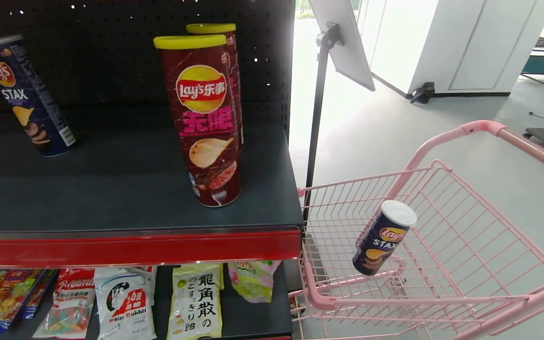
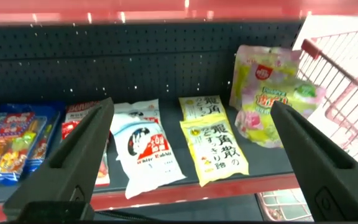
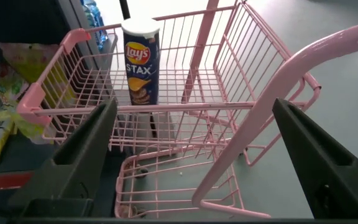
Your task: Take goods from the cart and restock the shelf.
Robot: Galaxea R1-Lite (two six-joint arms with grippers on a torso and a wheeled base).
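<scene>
The blue chip can [image 1: 384,237] stands in the pink cart [image 1: 484,126], ahead of the right tool [image 3: 194,162], which is spread wide and empty, while the left tool [image 2: 191,162], equally wide, faces snack bags [image 2: 148,149] on the lower shelf [image 2: 272,163], beneath maroon cans [image 1: 208,123] and a second blue can [image 1: 26,94].

On the dark metal shelf [image 1: 111,189], a maroon cardboard crisp tube [image 1: 210,123] is stood before a second maroon tube [image 1: 235,80], a blue cardboard tube [image 1: 26,94] is set left of them, and another blue tube [image 1: 383,243] is contained in the pink wire cart [image 1: 442,165] to the shelf's right.
</scene>
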